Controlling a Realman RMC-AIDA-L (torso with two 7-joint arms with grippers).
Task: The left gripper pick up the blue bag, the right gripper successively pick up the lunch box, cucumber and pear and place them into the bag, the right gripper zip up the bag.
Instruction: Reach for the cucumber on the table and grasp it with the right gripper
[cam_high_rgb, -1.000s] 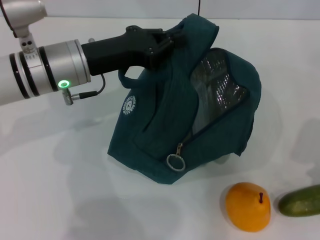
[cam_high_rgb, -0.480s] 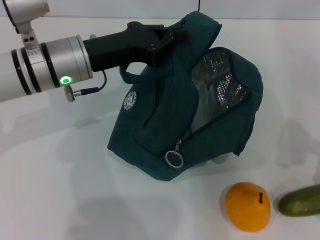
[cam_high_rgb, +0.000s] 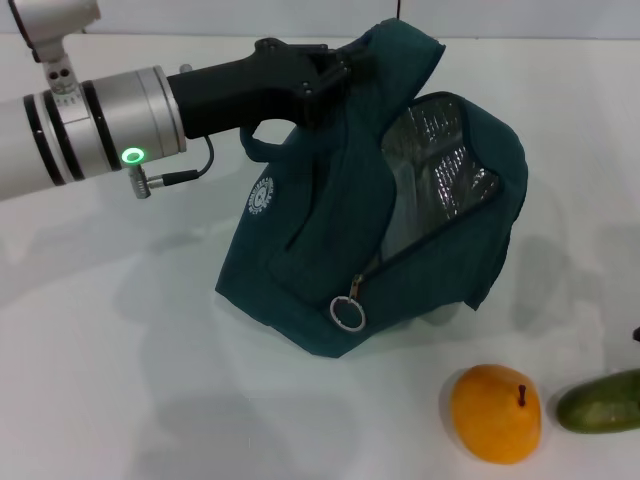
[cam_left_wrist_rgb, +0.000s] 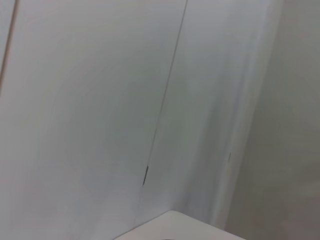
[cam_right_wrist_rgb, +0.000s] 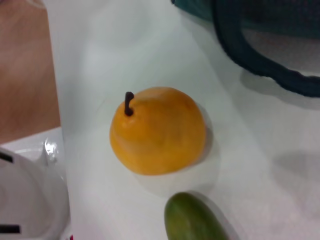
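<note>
The black two-finger left gripper (cam_high_rgb: 335, 70), clamped on the dark teal-blue fabric bag (cam_high_rgb: 330, 240), holds its top steady, the silvery mouth open. The bag's base rests on the white table (cam_high_rgb: 120, 380); loading can begin. The right gripper is out of view.

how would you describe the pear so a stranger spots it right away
Start at the blue bag the left gripper holds up on the white table. Nearer the robot than its zipper ring sits the pear, round, orange-yellow, brown-stemmed, unlike the dark green cucumber beside it.
</note>
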